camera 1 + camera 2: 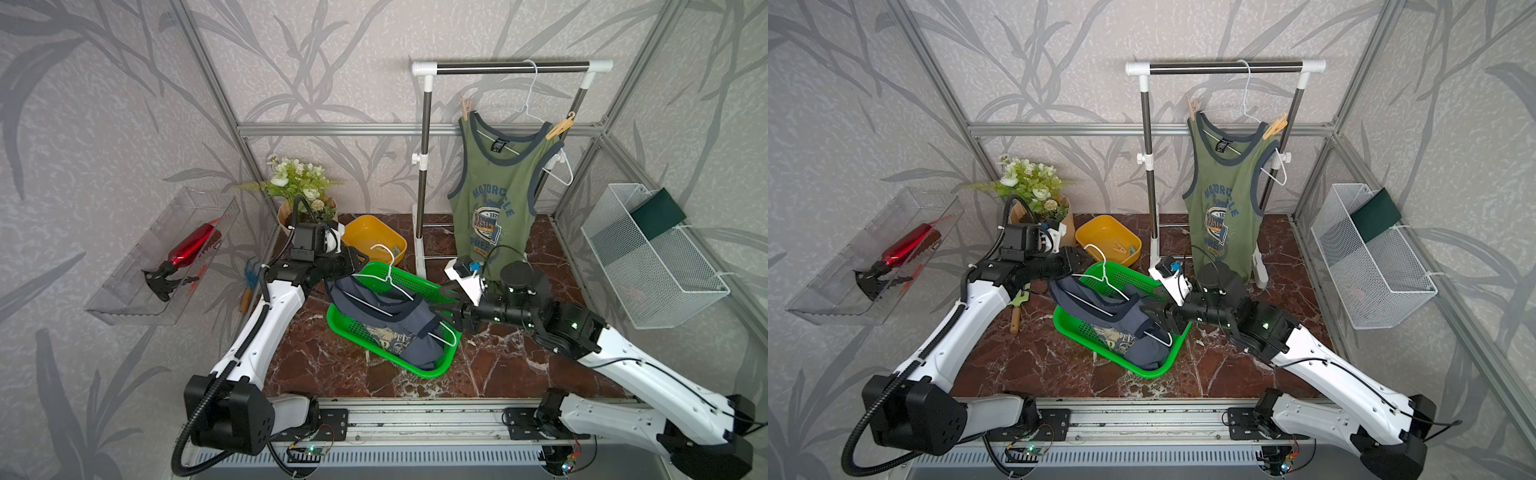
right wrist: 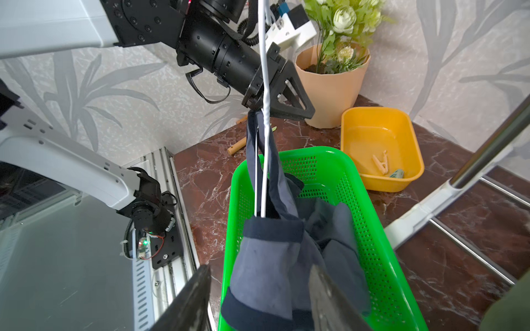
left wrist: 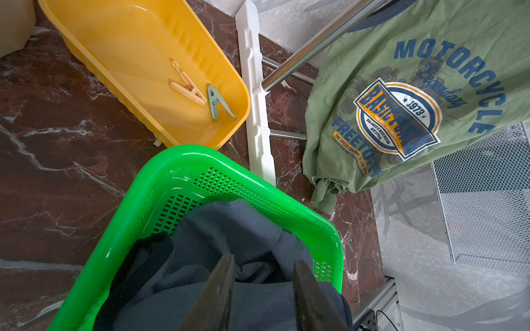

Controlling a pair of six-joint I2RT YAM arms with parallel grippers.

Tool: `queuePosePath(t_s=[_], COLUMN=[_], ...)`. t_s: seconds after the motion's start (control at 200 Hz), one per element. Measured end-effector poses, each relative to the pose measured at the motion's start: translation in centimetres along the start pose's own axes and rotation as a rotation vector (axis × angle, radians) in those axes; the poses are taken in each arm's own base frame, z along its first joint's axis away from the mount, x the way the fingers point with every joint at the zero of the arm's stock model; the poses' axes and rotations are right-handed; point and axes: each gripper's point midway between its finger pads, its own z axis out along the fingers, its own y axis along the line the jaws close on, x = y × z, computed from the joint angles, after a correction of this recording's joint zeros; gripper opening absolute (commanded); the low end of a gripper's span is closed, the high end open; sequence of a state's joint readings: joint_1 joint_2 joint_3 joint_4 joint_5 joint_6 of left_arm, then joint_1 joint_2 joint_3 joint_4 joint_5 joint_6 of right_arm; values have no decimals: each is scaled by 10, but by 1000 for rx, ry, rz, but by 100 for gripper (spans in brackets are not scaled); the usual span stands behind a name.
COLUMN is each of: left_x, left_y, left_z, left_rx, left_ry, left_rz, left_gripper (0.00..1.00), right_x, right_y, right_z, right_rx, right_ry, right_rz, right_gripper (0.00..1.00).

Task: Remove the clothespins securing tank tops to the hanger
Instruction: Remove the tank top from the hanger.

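Surface: dark red marble tabletop (image 1: 316, 353) beneath both tools; grey leaf-patterned walls (image 1: 332, 62) all round.
Left gripper (image 3: 263, 260): clenched on one shoulder of the slate-blue tank top (image 1: 386, 316).
Right gripper (image 2: 259, 268): jaws astride the opposite shoulder; they do not pinch it yet.
Between them: white hanger (image 1: 388, 274) threaded through that top, whose lower part lies in a green basket (image 3: 183, 154).
Beyond the right gripper: olive tank top (image 1: 494, 174) hanging from a rail (image 1: 511, 67).
Clothespins (image 1: 466, 109): four; two clipped at the olive top's shoulders, and a tan pin (image 3: 186, 86) and a grey-green pin (image 3: 218, 103) in the yellow tub (image 3: 114, 34) past the left gripper.
Tank tops: two.
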State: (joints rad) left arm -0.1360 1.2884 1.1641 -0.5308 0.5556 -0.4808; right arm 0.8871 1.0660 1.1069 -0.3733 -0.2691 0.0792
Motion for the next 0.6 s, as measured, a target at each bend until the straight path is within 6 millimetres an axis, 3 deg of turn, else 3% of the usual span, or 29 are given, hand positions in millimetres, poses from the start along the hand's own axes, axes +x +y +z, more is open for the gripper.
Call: queuePosePath(t_s=[0.065,0.21,0.375,0.6], left_x=[0,-1,-5,0], left_y=[2,5,10,1], left_z=[2,2,0,-1], left_rx=[-8,-19,-27,31], left_ry=[2,-3,-13,16], left_rz=[-2,3,-6,-18], left_gripper=[0,0,0,0], right_x=[11,41,47,50], right_y=[-5,-14,-16,-12], right_z=[21,49,48,32], right_rx=[-3,6,10,-5], right_ry=[42,141,127,37], right_rz=[11,42,44,65], right_gripper=[19,17,4,1])
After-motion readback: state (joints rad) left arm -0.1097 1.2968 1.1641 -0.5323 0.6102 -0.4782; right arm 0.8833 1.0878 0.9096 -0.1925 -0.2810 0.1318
